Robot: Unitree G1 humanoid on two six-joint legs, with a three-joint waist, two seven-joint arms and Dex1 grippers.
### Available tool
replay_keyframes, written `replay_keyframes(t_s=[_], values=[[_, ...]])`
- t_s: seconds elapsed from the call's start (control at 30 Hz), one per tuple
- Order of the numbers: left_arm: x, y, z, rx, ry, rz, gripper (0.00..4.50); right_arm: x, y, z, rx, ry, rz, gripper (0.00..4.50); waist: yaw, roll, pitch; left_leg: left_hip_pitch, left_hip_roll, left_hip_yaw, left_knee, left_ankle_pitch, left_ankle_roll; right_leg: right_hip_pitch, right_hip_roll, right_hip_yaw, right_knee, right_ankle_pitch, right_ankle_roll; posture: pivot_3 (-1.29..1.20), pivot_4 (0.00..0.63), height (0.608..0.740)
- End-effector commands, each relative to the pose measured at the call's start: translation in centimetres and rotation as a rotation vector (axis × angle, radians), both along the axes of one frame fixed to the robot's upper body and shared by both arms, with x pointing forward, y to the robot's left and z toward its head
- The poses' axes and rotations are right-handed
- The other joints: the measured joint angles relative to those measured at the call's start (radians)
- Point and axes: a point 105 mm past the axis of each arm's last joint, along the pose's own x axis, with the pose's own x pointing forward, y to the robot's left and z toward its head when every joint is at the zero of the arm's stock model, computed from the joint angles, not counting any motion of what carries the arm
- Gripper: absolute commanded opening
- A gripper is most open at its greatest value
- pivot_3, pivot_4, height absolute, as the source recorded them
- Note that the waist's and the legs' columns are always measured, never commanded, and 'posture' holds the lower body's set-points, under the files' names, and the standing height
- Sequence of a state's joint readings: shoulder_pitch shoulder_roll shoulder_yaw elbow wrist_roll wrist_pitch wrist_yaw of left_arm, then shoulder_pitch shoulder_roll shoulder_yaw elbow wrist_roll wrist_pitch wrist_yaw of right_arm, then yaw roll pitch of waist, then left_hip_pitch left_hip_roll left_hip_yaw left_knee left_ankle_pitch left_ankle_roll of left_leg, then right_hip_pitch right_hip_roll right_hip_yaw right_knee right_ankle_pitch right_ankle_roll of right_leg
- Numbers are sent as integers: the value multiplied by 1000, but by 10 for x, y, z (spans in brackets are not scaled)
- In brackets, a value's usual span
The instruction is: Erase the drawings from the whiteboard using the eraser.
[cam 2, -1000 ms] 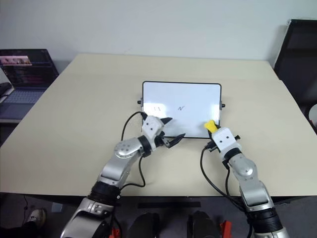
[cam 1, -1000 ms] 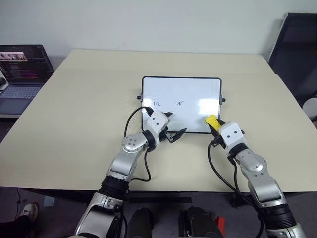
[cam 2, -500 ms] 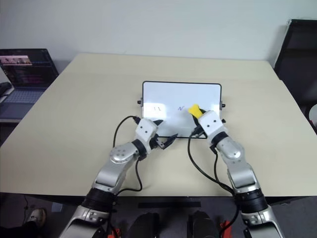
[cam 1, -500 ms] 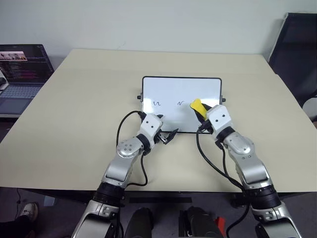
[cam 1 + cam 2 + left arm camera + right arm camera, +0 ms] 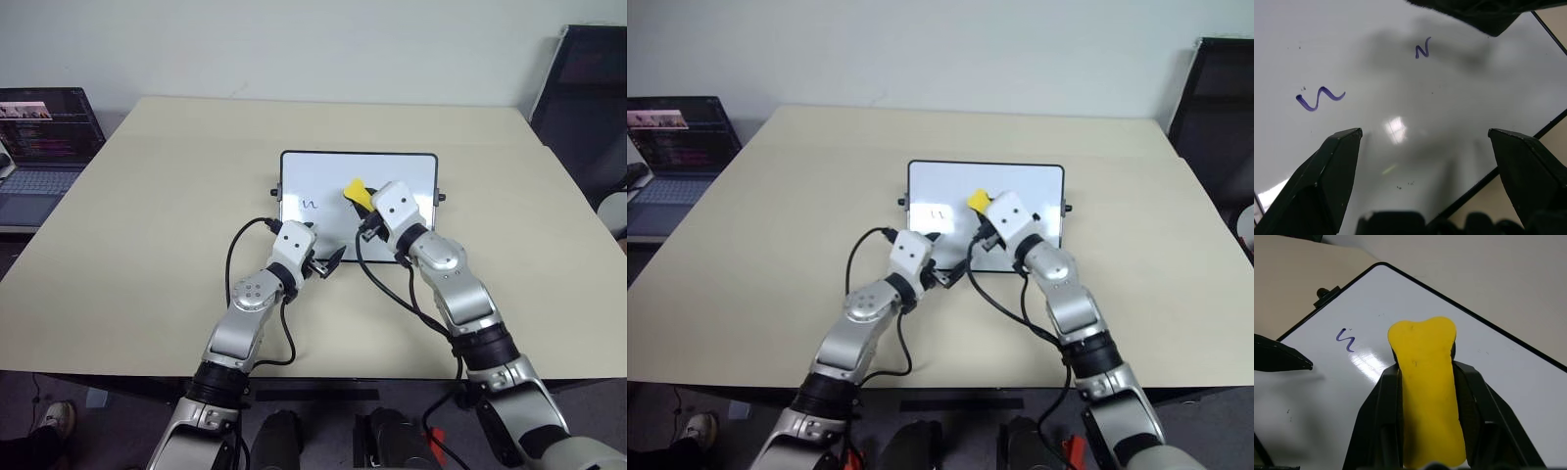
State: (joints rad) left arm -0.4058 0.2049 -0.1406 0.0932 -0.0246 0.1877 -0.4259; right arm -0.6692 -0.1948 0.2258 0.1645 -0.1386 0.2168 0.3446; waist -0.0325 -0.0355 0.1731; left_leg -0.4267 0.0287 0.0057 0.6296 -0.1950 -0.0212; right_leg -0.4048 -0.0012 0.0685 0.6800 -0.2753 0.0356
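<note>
The whiteboard (image 5: pixel 411 181) lies flat in the middle of the table. Of the drawings, the left squiggle (image 5: pixel 311 205) shows from above, and the left wrist view shows it (image 5: pixel 1320 98) together with a middle squiggle (image 5: pixel 1422 50). My right gripper (image 5: pixel 364 203) is shut on the yellow eraser (image 5: pixel 356 188), which hangs over the middle of the board, right of the left squiggle (image 5: pixel 1345 340). My left gripper (image 5: pixel 1422 132) stands open over the board's near left part, with nothing between its fingers.
An open laptop (image 5: pixel 44 147) sits on a lower surface off the table's left edge. A black chair (image 5: pixel 588 108) stands at the far right. The beige table (image 5: pixel 147 245) has bare room all round the board.
My right gripper carried the eraser left and farther away, from the board's near right corner to over its middle. The left gripper drew back a little to the left.
</note>
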Motion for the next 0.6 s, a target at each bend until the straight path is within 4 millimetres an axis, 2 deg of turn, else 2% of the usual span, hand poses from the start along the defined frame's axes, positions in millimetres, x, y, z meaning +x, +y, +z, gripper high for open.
replay_keyframes(t_s=[0.03,0.27,0.6], values=[[4,-1,17,-16,-58,-7,4500,8,8,6,-53,-25,7,1086,0,0,0,0,0,0,0,0,0,0,0,0,0,0,0,0,150,740],[6,1,22,-15,-72,-2,4500,23,12,0,-124,11,-10,1086,0,0,0,0,0,0,0,0,0,0,0,0,0,0,0,0,150,740],[8,2,27,-16,-86,5,4500,28,-10,-18,-239,85,-69,1086,0,0,0,0,0,0,0,0,0,0,0,0,1,0,0,0,150,740]])
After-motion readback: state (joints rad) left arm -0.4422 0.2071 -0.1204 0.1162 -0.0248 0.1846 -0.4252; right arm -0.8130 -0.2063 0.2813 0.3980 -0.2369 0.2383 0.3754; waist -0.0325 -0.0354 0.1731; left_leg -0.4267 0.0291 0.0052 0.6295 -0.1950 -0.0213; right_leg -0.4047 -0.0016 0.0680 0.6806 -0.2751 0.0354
